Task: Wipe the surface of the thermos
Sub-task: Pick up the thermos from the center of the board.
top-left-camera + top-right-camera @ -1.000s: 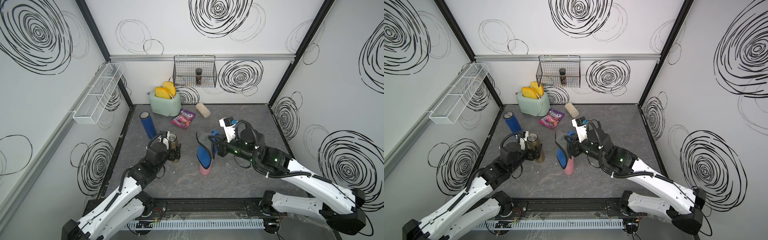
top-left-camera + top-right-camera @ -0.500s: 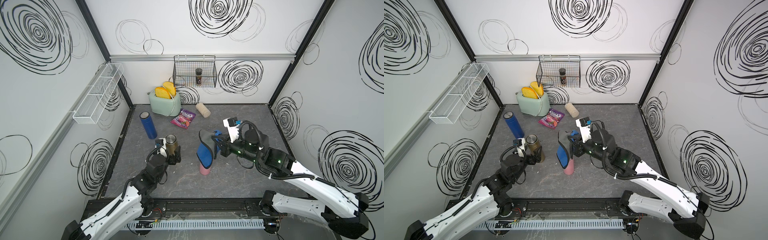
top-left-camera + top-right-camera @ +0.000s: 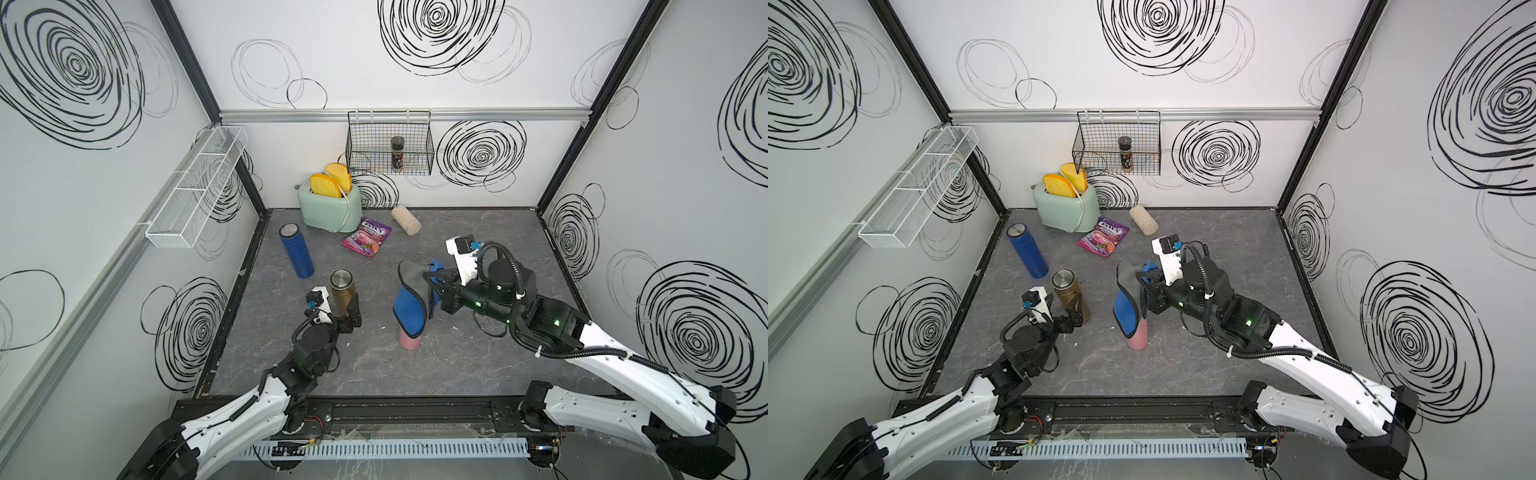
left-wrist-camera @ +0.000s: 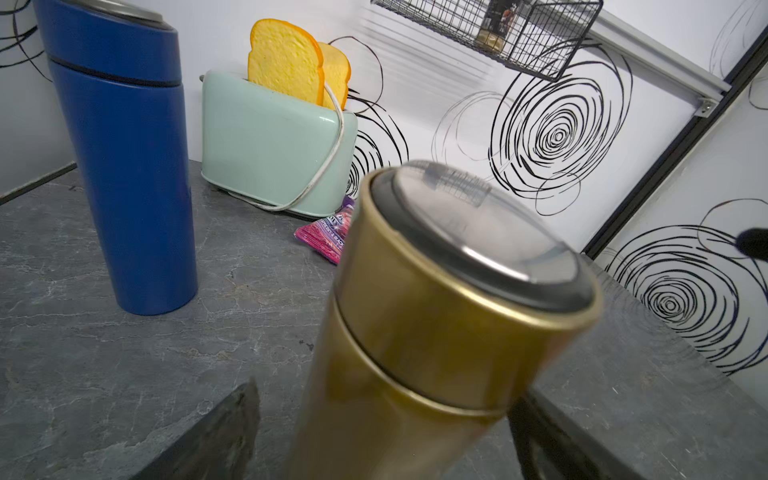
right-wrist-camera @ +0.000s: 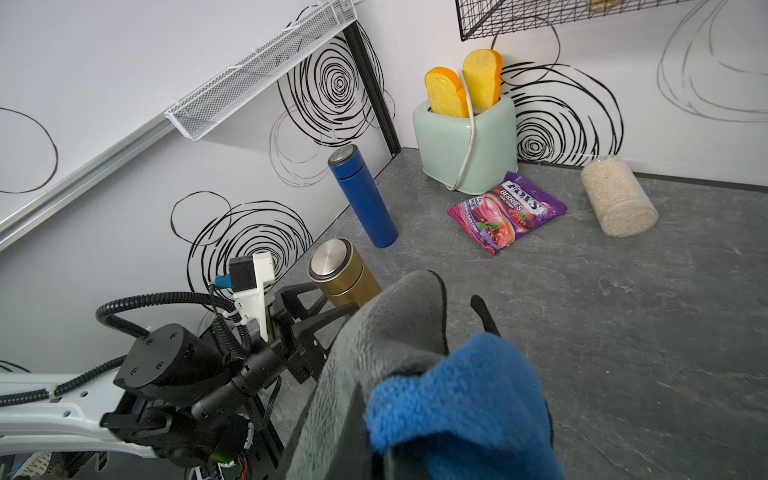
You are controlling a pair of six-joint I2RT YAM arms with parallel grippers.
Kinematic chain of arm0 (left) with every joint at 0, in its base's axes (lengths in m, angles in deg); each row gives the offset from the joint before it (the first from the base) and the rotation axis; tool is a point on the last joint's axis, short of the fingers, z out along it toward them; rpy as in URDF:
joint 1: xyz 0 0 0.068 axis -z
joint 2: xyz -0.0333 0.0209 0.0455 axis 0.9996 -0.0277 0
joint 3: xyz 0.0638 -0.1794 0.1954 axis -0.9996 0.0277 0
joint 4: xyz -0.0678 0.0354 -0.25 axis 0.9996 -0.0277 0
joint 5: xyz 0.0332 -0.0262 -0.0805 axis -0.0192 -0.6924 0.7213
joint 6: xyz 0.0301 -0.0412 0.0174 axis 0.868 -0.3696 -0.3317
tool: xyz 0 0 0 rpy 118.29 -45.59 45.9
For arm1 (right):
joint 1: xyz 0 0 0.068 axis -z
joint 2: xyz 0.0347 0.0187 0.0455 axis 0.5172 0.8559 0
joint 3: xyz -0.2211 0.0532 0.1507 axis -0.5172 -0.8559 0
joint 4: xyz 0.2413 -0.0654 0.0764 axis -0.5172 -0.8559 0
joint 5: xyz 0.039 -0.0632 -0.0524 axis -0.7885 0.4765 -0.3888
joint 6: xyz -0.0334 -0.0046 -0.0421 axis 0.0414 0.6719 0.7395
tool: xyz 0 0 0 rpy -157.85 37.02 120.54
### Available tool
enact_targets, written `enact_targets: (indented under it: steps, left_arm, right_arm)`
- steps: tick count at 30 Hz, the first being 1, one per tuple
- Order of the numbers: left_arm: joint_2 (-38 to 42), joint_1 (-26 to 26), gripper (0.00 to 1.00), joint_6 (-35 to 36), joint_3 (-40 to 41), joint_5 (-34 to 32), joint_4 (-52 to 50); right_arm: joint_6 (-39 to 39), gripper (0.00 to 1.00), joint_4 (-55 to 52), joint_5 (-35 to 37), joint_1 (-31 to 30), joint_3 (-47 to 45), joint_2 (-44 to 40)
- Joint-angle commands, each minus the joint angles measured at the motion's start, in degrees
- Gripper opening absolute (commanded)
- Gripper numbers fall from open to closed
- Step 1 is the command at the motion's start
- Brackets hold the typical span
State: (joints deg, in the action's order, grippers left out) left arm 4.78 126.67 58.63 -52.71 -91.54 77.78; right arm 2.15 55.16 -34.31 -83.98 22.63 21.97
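Low in both top views, left of the middle, the left claw [image 3: 344, 319] reaches up the frame; it is spread wide, and the bottom of the gold thermos [image 3: 341, 291] stands between its fingers [image 4: 224, 436]; in the left wrist view a strip of floor shows between one finger and the thermos. The gold thermos stands up straight on the grey floor [image 3: 374, 365] with its shiny lid on, a bit left of the middle of the frame.

To its right, near the middle, a pink bottle [image 3: 409, 341] stands up too; a cloth [image 3: 409, 309], blue on one side and grey on the other, hangs down over its top, so only its bottom part shows. The right claw [image 3: 435, 286] comes in from the right and is pinched tight on the top of the cloth; its tips are hidden in the folds.

Higher in the frame and more to the left, a blue thermos [image 3: 296, 249] stands near the left wall, apart from the gold one. Farther back a purple candy bag [image 3: 366, 240] lies flat; just beside it is a pale green toaster [image 3: 330, 210] with two yellow bread slices [image 3: 326, 185] sticking out; a jar of grains [image 3: 406, 220] lies on its side to the right. On the back wall hangs a black wire basket [image 3: 361, 153] with a small spice jar [image 3: 397, 153] in it; a white mesh shelf [image 3: 195, 187] hangs on the left wall.
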Motion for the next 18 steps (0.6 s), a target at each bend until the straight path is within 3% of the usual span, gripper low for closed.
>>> enact_targets:
  steps: [1, 18]
  left_arm:
    - [-1.69, 0.32, 0.97, 2.12, 0.14, -2.11, 10.86]
    - [-14.85, 0.39, 0.99, 5.06, -2.43, -3.56, 21.03]
  right_arm:
    - [-1.07, 0.00, 1.35, -0.35, 0.53, -0.41, 0.00]
    - [-0.98, 0.00, 1.16, -1.23, 2.57, -1.79, -0.51]
